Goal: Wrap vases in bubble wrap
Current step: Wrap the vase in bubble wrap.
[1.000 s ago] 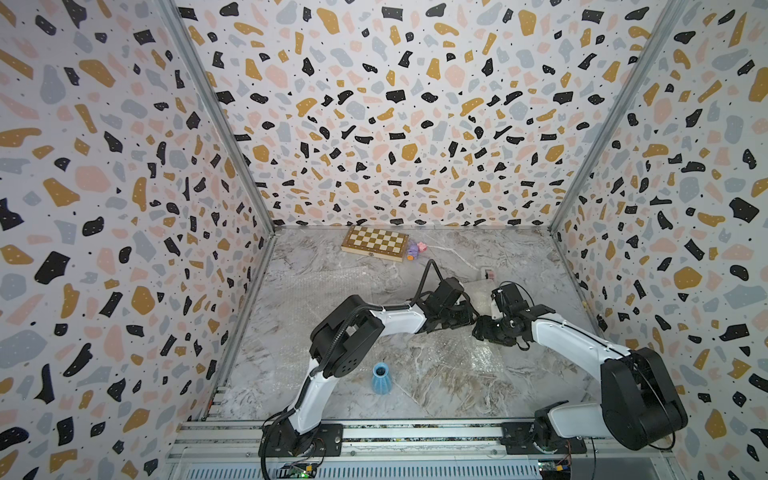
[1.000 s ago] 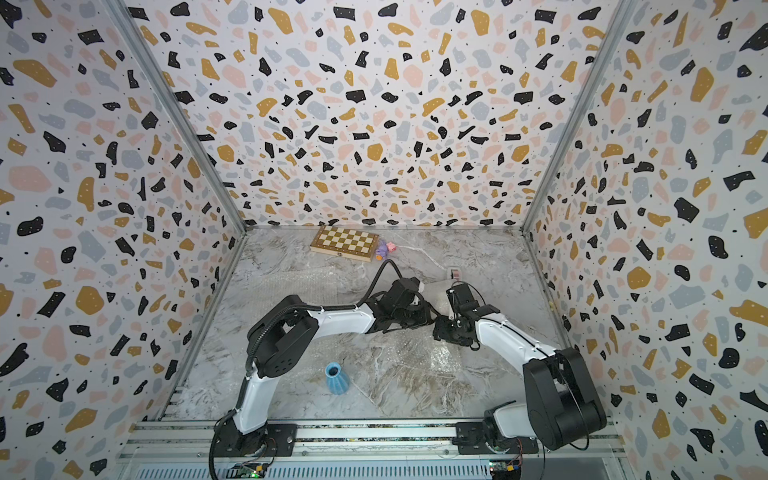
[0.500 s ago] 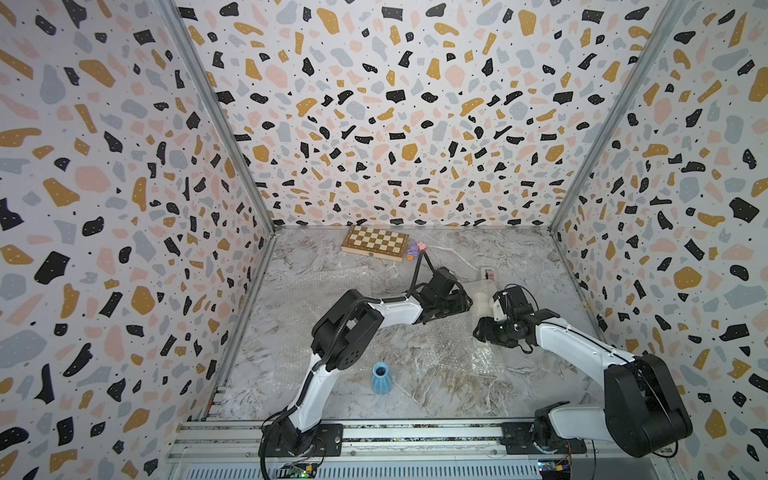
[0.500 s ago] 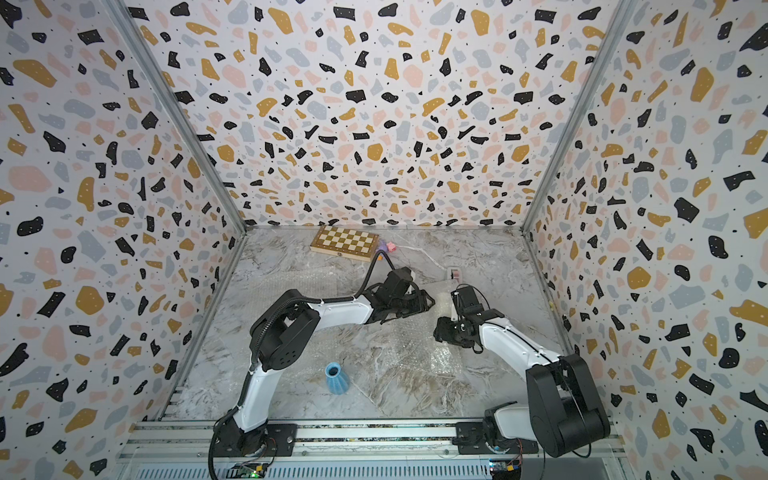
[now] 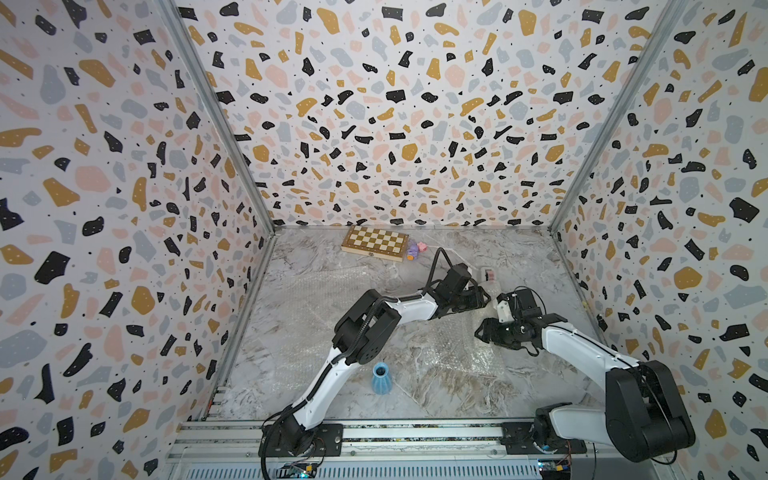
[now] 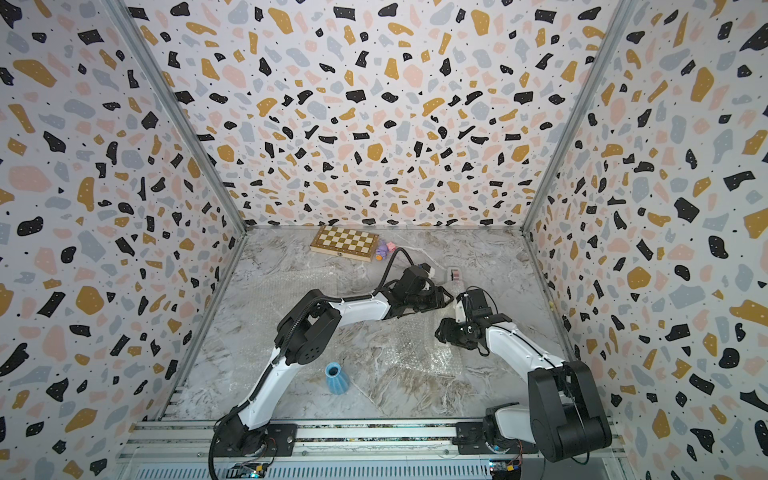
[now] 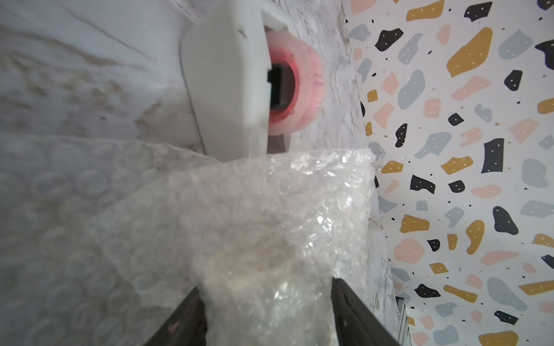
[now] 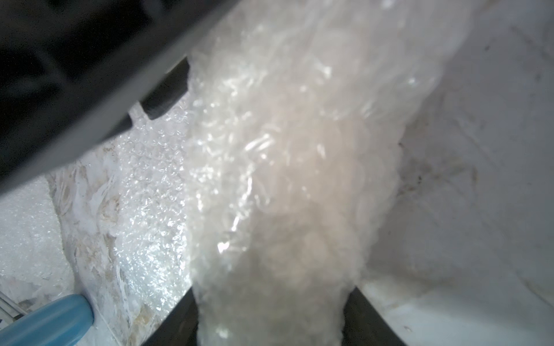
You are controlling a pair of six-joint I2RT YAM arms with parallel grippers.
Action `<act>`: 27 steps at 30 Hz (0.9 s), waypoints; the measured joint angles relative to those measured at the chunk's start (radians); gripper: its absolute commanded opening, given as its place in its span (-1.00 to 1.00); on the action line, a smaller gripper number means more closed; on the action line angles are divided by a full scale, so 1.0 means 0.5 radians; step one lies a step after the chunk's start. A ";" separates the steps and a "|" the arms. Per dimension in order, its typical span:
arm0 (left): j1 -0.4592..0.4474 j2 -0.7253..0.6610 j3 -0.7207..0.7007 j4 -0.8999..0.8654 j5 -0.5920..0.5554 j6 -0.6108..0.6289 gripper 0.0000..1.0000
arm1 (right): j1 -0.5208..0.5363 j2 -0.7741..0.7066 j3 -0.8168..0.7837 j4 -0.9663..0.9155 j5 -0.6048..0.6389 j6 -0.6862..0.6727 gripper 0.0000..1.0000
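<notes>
Bubble wrap lies on the worktop near the tape dispenser in both top views, blue vase well apart from it; left wrist: left pincer straddles the wrapped cream vase beside the dispenser, grip unclear; right wrist: right pincer clamps that bundle.

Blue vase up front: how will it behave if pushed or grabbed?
The blue vase stands upright, narrow-necked, so a high push probably tips it. Looks hard and smooth, likely slippery. Tipped, its round body may roll.
</notes>
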State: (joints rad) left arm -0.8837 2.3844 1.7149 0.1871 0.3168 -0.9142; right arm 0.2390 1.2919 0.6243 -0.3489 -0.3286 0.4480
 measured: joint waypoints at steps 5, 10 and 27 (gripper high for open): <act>-0.002 -0.039 -0.107 0.109 -0.006 -0.009 0.25 | -0.033 -0.011 -0.014 -0.001 -0.041 -0.018 0.16; 0.041 -0.230 -0.312 0.146 -0.002 0.005 0.24 | -0.027 -0.011 -0.010 -0.009 -0.034 -0.049 0.16; 0.115 -0.687 -1.063 0.260 -0.039 -0.089 -0.10 | 0.378 0.224 0.320 -0.282 0.520 0.089 0.15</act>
State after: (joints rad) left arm -0.8261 2.0411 1.1835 0.3172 0.2974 -0.9588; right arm 0.4278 1.4040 0.7845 -0.4900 -0.0689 0.4923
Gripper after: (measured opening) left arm 0.471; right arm 0.620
